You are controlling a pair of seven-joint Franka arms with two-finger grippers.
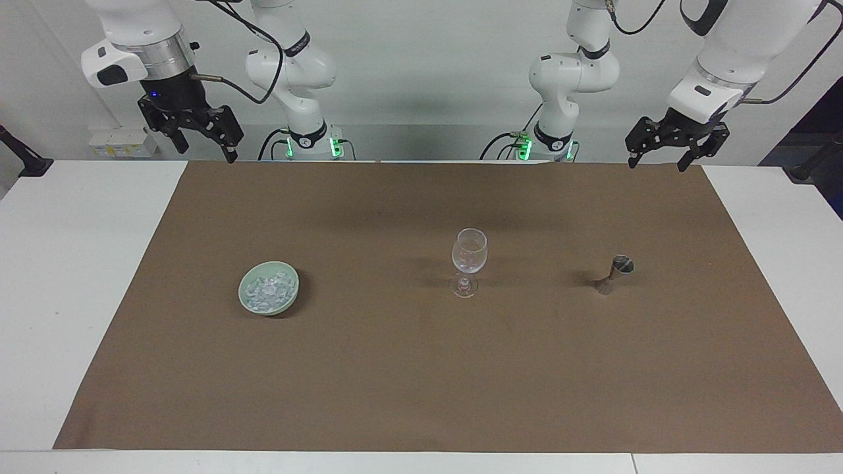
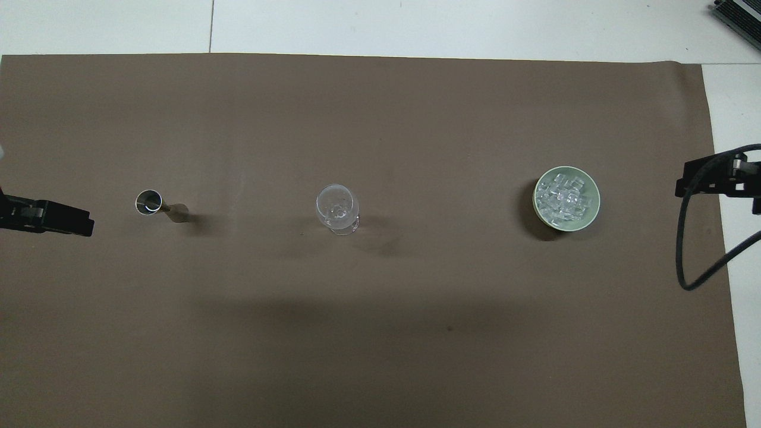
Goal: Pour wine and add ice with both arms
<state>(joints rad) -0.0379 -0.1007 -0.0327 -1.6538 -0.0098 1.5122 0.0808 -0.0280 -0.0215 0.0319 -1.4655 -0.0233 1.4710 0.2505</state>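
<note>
A clear stemmed glass [image 1: 469, 253] [image 2: 337, 205] stands upright mid-mat, seemingly empty. Toward the right arm's end, the ice [image 1: 268, 289] [image 2: 565, 198] is heaped in a pale green bowl [image 1: 271, 310] [image 2: 596, 206]. Toward the left arm's end stands a small metal jigger [image 1: 616, 272] [image 2: 148, 201]; no wine shows, and its contents are hidden. My right gripper [image 1: 205, 150] hangs open and empty, high over the mat at its own end. High over the mat's other end, my left gripper [image 1: 657, 163] is open and empty too. Both arms wait, well apart from everything.
A brown mat [image 1: 395, 382] covers most of the white table [image 1: 59, 263]. A black cable [image 2: 684, 261] loops down from the right wrist over the mat's edge. A dark object [image 2: 737, 15] sits at the table's corner farthest from the robots.
</note>
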